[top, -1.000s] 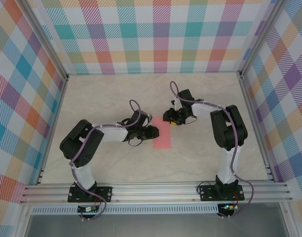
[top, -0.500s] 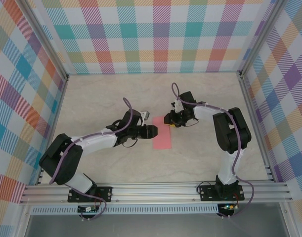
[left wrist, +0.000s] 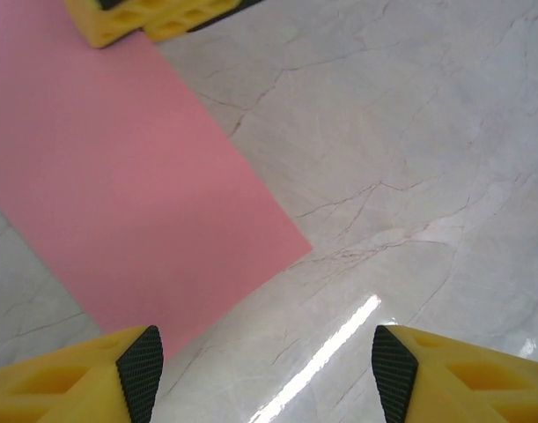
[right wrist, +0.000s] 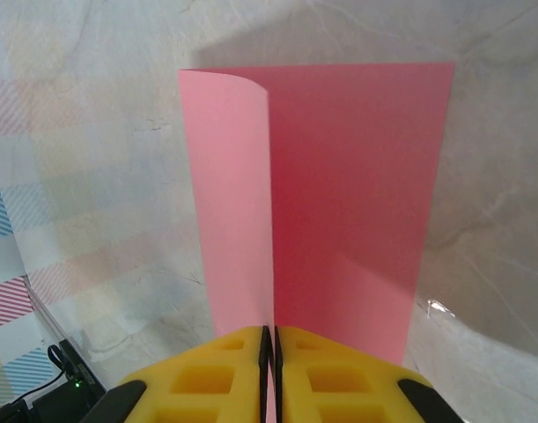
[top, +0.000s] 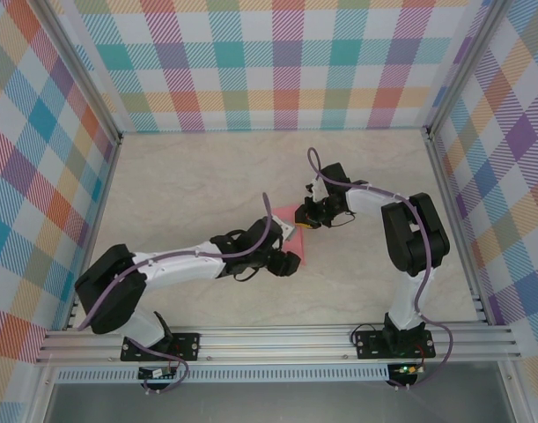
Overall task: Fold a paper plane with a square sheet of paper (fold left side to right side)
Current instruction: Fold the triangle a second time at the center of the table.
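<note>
right wrist: 1 pink sheet (right wrist: pixel 339 203) (right gripper (right wrist: pixel 270 337) pinching it)

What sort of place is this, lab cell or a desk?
Probably a lab robot cell, not a desk: plaid panel walls box in a marble-look tabletop, two arms are bolted to an aluminium extrusion frame at its near edge, and the right gripper pinches a square sheet of paper.

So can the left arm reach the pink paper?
Probably yes: the left gripper is open right at the edge of the pink paper, nothing in between; the right gripper pinches its far end.
</note>
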Robot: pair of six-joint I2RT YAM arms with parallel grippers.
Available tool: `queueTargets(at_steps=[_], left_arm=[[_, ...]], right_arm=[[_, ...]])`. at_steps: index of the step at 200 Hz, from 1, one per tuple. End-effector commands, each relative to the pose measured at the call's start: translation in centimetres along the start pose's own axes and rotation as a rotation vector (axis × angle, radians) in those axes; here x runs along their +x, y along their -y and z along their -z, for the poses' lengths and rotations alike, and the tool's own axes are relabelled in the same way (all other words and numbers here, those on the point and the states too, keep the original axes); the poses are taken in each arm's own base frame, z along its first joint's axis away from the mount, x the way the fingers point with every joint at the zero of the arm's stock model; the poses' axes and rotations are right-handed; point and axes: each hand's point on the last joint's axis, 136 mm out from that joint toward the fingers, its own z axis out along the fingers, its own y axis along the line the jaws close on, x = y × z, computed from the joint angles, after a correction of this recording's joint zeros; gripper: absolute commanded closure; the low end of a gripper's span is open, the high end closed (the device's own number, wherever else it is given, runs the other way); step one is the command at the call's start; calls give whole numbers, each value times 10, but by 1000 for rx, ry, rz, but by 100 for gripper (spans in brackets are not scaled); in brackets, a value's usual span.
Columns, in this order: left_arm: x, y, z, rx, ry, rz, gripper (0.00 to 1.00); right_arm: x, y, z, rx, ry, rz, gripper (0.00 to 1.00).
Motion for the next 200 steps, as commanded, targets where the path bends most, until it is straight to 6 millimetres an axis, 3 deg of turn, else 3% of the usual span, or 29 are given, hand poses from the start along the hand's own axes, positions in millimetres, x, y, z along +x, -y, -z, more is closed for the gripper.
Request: queueTargets(at_steps=[1, 41, 57, 127, 141, 176, 200], left_arm=[[-2, 6, -10, -80, -35, -100, 33], [-1, 18, -33, -161, -86, -186, 32], [8, 13, -39, -224, -135, -216, 32], [5, 0, -49, -469, -172, -328, 35], [5, -1, -49, -486, -171, -335, 40], [1, -1, -44, -488, -150, -325, 68], [0, 1, -42, -482, -143, -320, 79]], right_arm=[[-3, -18, 10, -38, 2, 11, 87], [-4, -20, 12, -38, 1, 8, 88], [-4, -20, 11, -38, -2, 4, 88], [-3, -19, 10, -37, -8, 0, 88], [-3, -18, 9, -33, -9, -3, 88], [-3, -14, 8, -19, -15, -6, 86], [-4, -13, 8, -9, -13, -4, 84]])
